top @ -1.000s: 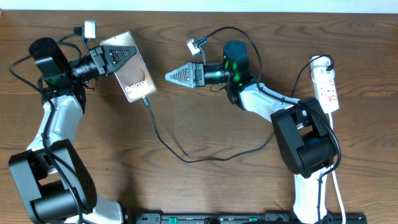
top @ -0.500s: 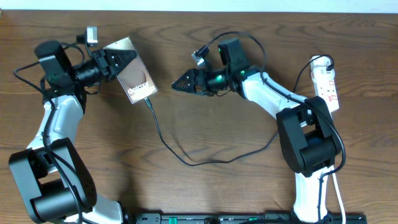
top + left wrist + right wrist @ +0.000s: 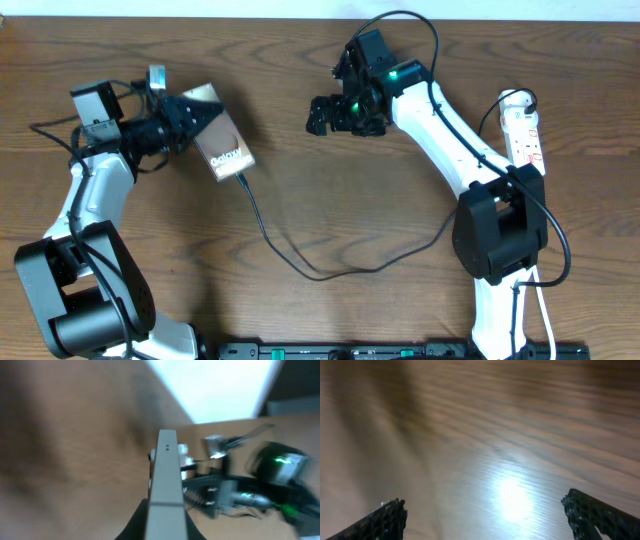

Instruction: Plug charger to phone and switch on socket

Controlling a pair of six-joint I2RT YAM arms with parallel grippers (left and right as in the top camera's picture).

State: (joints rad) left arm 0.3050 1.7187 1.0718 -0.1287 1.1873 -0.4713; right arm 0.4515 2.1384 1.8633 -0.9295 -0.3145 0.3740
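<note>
Two arms reach over the brown table [image 3: 360, 190]; the right gripper [image 3: 328, 114] hangs above the wood near the far edge, its fingers [image 3: 387, 517] spread wide; the left gripper [image 3: 198, 115] pinches the phone [image 3: 224, 152] on the left side and holds it tilted; the white socket [image 3: 525, 135] lies far to the right; the charger [image 3: 300, 265] loops across the middle, and its tip touches the phone's bottom edge.

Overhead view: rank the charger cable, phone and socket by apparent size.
1. Charger cable: longest span by far.
2-3. Phone and socket: similar length. The phone looks wider, but it's tilted, so these two stay unranked.
</note>
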